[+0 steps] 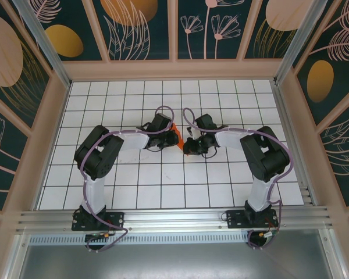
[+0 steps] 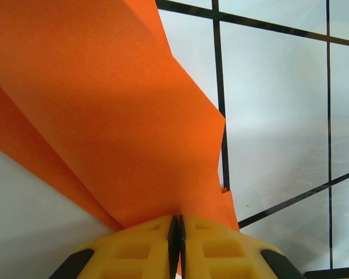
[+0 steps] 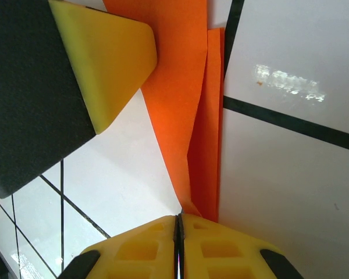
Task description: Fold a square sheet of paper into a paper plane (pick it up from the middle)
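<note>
While both arms reach in toward the middle of the table [image 1: 134, 186], I can see the left gripper [image 1: 170, 133] and the right gripper [image 1: 188, 146] meeting almost tip to tip. The orange paper [image 1: 176, 138] shows as a small bright patch between them.

On my left wrist feed, the left gripper [image 2: 175, 224] is closed. Its yellow fingers [image 2: 145, 244] press together with no gap, and the paper [image 2: 104, 104] comes out from between them. From that pinch it fans up and to the left in several folded layers, with a darker layer edge running diagonally along the lower left. To the right of it lies white table crossed by black grid lines [image 2: 217, 70].

On my right wrist feed, the right gripper [image 3: 178, 224] is clamped the same way, its two fingers flat against each other and nipping the narrow lower end of the paper [image 3: 183, 93]. From there the paper rises as a folded strip to the top edge of the view, with two layers overlapping along its right side. At the upper left, one yellow finger of the left gripper, backed by its black body, sits over the paper's left edge.

So each gripper holds one part of the same folded piece. I cannot tell whether the paper clears the table or rests on it.
</note>
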You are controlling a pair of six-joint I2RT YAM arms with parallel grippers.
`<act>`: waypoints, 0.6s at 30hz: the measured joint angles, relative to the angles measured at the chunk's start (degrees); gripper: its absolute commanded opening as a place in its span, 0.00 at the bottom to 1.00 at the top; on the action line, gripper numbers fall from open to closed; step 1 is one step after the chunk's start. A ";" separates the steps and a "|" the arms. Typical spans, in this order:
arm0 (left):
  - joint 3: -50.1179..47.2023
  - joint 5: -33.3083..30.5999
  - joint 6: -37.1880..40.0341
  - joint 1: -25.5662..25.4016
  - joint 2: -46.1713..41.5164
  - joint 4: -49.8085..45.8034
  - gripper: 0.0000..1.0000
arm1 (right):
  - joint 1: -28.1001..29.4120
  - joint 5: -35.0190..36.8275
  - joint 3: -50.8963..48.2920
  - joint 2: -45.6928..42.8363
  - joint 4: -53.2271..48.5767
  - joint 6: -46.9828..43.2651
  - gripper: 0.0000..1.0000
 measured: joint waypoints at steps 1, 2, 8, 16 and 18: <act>0.00 0.00 0.00 0.00 0.00 0.00 0.14 | 0.00 0.02 -0.07 0.02 0.13 0.00 0.12; 0.00 0.00 0.00 0.00 0.00 0.00 0.14 | 0.00 0.02 -0.15 0.02 0.24 0.00 0.12; 0.00 0.00 0.00 0.00 0.00 0.00 0.14 | 0.00 -0.09 -0.26 0.92 0.79 0.00 0.11; -0.31 -0.09 -0.02 0.00 0.00 0.48 0.14 | 0.02 0.48 -1.88 0.17 2.56 0.48 0.09; -0.39 -0.09 -0.02 0.00 0.00 0.66 0.14 | 0.02 0.68 -3.04 -0.42 3.98 1.11 0.09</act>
